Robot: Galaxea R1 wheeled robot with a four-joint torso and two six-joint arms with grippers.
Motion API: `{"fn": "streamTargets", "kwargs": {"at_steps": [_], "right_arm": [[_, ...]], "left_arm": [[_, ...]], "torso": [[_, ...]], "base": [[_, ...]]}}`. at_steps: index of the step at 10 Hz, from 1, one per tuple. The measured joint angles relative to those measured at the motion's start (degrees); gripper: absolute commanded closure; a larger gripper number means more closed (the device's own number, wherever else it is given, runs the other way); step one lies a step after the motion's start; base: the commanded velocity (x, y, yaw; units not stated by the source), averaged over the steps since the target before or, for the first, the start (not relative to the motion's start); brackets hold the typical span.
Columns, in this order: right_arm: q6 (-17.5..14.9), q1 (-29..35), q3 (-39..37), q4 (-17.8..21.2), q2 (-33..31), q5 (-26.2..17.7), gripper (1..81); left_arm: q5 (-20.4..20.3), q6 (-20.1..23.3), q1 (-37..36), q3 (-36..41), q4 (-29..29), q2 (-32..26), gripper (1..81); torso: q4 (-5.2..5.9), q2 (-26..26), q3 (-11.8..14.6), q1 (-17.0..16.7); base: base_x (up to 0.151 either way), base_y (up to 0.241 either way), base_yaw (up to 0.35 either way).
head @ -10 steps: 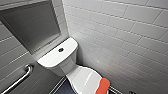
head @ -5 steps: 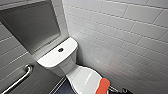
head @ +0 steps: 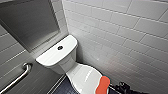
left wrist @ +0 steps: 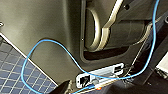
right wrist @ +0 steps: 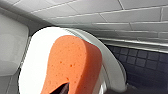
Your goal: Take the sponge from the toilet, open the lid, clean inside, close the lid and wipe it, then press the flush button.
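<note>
Toward five o'clock from the rounded cistern (head: 58,53) of the white glossy ceramic toilet (head: 72,68), the small orange-red porous sponge (head: 103,85) is lying flat on the front end of the white glossy oval lid (head: 83,77), which is lying closed. My right claw (right wrist: 62,89) is showing as a dark tip at the sponge's near edge. It is standing wide open and is not gripping anything.

I am judging the pick-up to be the step in hand. I should be closing across the sponge's narrow width and lifting straight up, since the foam is soft and the glazed lid is looking slippery.

White glossy wall tiles (head: 120,30) are crowding in at three o'clock. A metal grab bar (head: 17,77) is running at eight o'clock, and dark blue floor tiles (right wrist: 145,62) are lying below.
</note>
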Motion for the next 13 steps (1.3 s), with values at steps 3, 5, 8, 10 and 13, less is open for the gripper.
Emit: {"fn": "streamTargets", "kwargs": {"at_steps": [3,5,8,10,13], "right_arm": [[0.0,-0.2,0.0,0.0,1.1,-0.9,1.0],[0.4,0.0,1.4,0.0,0.3,-0.7,1.0],[0.6,0.2,10.6,0.0,-3.0,-0.5,1.0],[1.1,0.4,16.1,0.0,-7.4,-0.4,1.0],[1.7,0.4,19.8,0.0,-11.0,-0.5,1.0]], "left_arm": [[-0.1,0.0,-0.1,0.0,0.0,0.0,1.0],[-0.2,0.0,-0.5,-0.3,0.0,0.4,1.0],[-0.2,0.0,-0.6,-3.0,0.0,1.9,1.0],[-0.2,0.0,-0.6,-4.1,0.0,2.9,1.0],[-0.2,0.1,-0.6,-4.2,0.0,2.9,1.0]], "torso": [[0.00,0.0,-2.5,0.0],[0.00,0.1,-2.6,0.0],[0.00,0.1,-2.6,0.0],[0.00,0.1,-2.6,0.0],[0.00,0.1,-2.6,0.0]], "base": [[0.000,0.000,0.000],[0.000,0.000,0.000],[0.000,0.000,0.000],[0.000,0.000,0.000],[0.000,0.000,0.000]]}}
